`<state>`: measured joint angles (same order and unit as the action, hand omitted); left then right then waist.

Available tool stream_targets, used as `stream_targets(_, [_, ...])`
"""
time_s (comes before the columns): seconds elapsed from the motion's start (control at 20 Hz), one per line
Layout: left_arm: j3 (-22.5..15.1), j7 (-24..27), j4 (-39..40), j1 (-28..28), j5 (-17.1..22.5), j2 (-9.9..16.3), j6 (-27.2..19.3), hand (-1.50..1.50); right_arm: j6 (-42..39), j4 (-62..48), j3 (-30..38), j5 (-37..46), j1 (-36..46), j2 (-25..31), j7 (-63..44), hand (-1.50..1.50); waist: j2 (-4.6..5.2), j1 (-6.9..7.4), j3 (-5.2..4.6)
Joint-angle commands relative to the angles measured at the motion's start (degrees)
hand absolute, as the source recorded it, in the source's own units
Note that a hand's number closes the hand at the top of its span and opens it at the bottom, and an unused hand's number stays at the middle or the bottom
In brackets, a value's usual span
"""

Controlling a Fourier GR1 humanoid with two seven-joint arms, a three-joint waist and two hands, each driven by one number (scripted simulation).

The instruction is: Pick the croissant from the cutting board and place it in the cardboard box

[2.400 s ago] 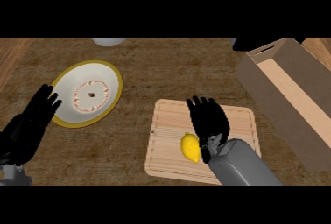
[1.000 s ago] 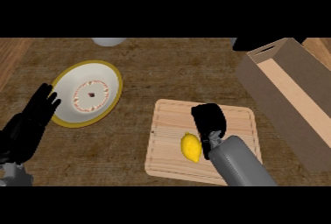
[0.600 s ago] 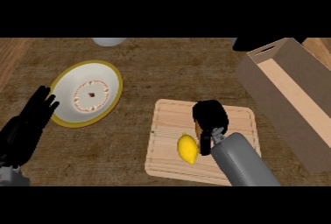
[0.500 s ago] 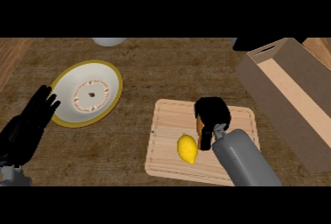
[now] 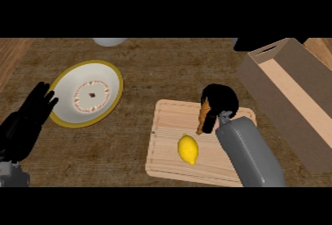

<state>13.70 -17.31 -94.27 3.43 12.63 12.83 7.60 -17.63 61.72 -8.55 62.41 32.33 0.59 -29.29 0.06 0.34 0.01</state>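
Brown table (image 5: 162,66) | right hand (image 5: 219,102) curled around croissant (image 5: 205,115) above cutting board (image 5: 168,154) | cardboard box (image 5: 288,92) to board's right | left hand (image 5: 29,123) open, far left of board.

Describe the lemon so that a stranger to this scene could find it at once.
Look at the pale wooden cutting board on the counter, left of the cardboard box. The lemon lies on its middle, beside the right forearm. It is smooth, bright yellow and oval.
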Motion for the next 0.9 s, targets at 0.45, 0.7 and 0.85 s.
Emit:
stream_targets(0.45, [-0.4,-0.3,-0.7,-0.3,-1.3,-0.5,-0.8,0.00,-3.9,24.2,-3.4,3.7,4.0,0.4,-8.4,1.50,-0.43,-0.68,-0.03])
stream_targets(0.7, [0.3,0.1,-0.4,-2.0,-0.7,-0.8,-0.4,0.00,-6.1,34.6,-2.6,7.6,8.0,0.9,-15.6,1.50,-0.44,-0.59,-0.03])
stream_targets(0.85, [-1.2,-1.0,-2.6,-2.1,-1.7,-1.8,-1.3,0.00,-8.9,41.9,-2.0,9.9,8.4,0.3,-21.8,1.50,-0.59,-0.89,-0.02])
